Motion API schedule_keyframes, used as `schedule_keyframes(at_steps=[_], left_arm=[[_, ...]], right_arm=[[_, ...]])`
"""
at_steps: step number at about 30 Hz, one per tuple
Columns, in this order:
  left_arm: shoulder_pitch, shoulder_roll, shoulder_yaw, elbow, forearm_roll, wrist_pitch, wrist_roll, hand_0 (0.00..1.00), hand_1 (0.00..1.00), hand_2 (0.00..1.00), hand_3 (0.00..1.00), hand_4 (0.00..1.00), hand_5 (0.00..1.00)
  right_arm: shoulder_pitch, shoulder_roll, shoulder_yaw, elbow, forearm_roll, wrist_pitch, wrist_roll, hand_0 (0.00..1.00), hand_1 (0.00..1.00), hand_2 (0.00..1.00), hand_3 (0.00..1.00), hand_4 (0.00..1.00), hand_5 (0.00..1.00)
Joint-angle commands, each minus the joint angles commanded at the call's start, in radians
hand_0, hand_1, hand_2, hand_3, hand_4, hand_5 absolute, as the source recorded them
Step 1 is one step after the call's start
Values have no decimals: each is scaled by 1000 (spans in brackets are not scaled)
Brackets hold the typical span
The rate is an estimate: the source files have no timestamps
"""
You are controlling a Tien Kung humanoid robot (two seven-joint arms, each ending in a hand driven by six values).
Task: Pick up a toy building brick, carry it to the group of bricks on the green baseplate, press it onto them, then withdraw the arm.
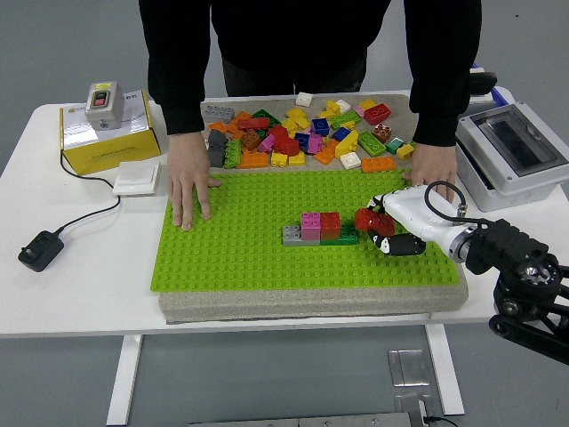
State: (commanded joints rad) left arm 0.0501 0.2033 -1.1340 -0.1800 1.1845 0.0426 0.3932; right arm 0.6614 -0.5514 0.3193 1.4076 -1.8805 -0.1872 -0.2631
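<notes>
A red brick (371, 220) is held in my right hand (384, 229), whose fingers are curled shut around it. It hovers low over the green baseplate (240, 253), just right of the group of bricks (320, 229): a short row of grey, pink, red and green pieces at the plate's middle. The brick's left edge is close to the group's green end; whether they touch is unclear. My right arm (498, 253) comes in from the lower right. No left arm shows.
A heap of loose bricks (302, 133) lies behind the plate. A person stands at the far side, one hand (188, 189) flat on the plate's left corner, the other (433, 169) at its right edge. A yellow box (107, 133), a grey case (511, 147), a cable (62, 233).
</notes>
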Motion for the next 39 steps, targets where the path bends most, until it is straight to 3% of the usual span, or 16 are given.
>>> schedule_keyframes(at_steps=[6, 21, 27, 33, 39], left_arm=[[2, -1, -2, 0, 3, 0, 1, 687, 676, 626, 707, 143, 676], [2, -2, -3, 0, 7, 0, 2, 687, 675, 626, 707, 143, 676], [3, 1, -7, 0, 15, 1, 3, 687, 676, 627, 707, 144, 676], [0, 2, -4, 0, 17, 0, 3, 687, 676, 627, 707, 144, 676], [0, 4, -5, 0, 20, 0, 3, 687, 676, 627, 708, 144, 676]], right_arm=[[2, 12, -4, -34, 22, -2, 4, 125, 194, 621, 644, 382, 357], [4, 4, 56, 28, 26, -7, -3, 126, 195, 622, 643, 381, 358], [53, 47, 36, 45, 14, -1, -12, 127, 195, 621, 643, 381, 362], [112, 104, -27, 9, 21, 8, -14, 126, 195, 621, 643, 381, 363], [151, 135, -68, -14, 19, 21, -19, 127, 195, 621, 644, 382, 364]])
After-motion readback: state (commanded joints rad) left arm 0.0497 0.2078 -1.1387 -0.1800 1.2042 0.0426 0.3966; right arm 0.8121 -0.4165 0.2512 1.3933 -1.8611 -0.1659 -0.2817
